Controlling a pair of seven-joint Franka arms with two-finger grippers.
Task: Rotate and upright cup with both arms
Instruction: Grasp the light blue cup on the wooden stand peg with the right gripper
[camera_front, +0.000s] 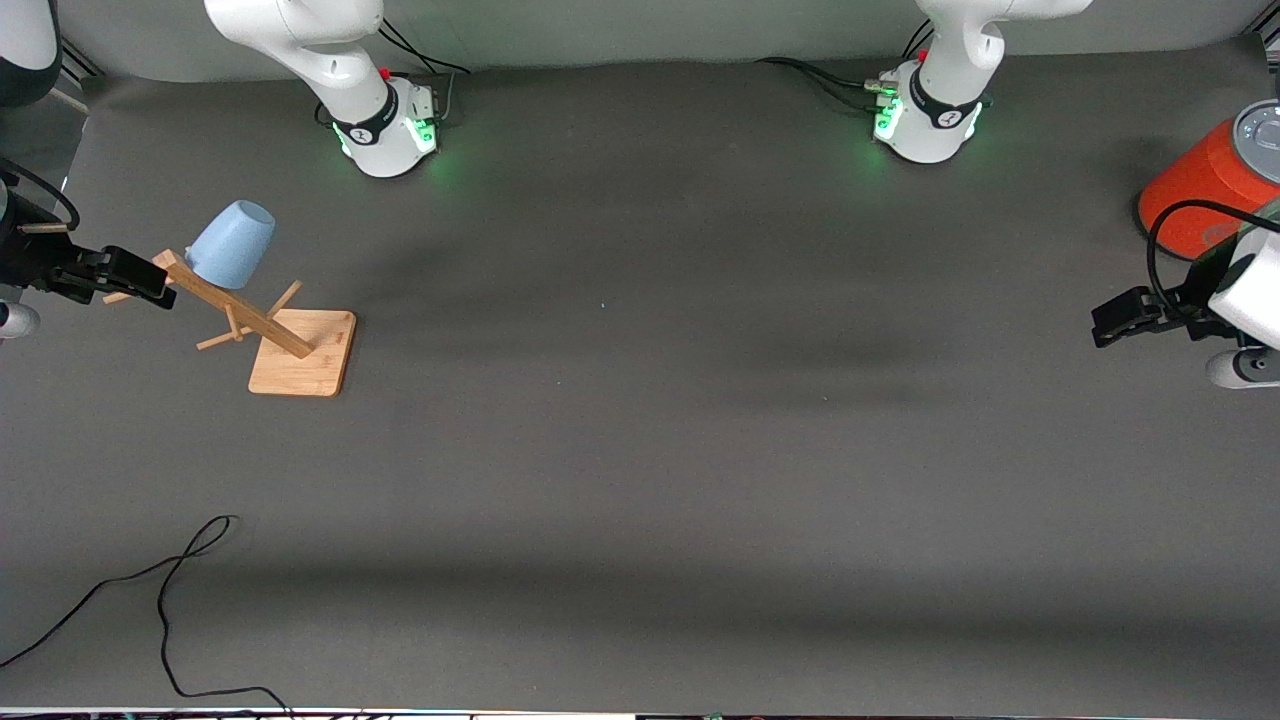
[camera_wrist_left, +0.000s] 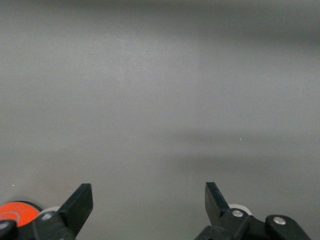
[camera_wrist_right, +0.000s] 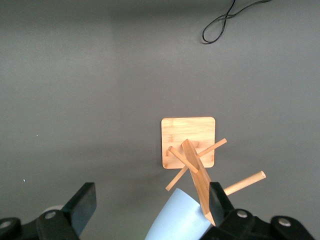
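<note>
The light-blue cup (camera_front: 232, 245) hangs mouth-down and tilted on a peg near the top of the wooden rack (camera_front: 305, 350), toward the right arm's end of the table. My right gripper (camera_front: 140, 277) is open, up in the air just beside the rack's top. In the right wrist view the cup (camera_wrist_right: 180, 217) and the rack's post (camera_wrist_right: 197, 175) show between and below the open gripper (camera_wrist_right: 150, 200). My left gripper (camera_front: 1112, 325) is open and empty over the left arm's end of the table; its wrist view shows the gripper (camera_wrist_left: 147, 197) over bare mat.
A large orange-red cylinder with a grey lid (camera_front: 1210, 185) stands at the left arm's end, close to the left gripper; its edge shows in the left wrist view (camera_wrist_left: 17, 215). A black cable (camera_front: 170, 580) lies on the mat nearer the front camera than the rack.
</note>
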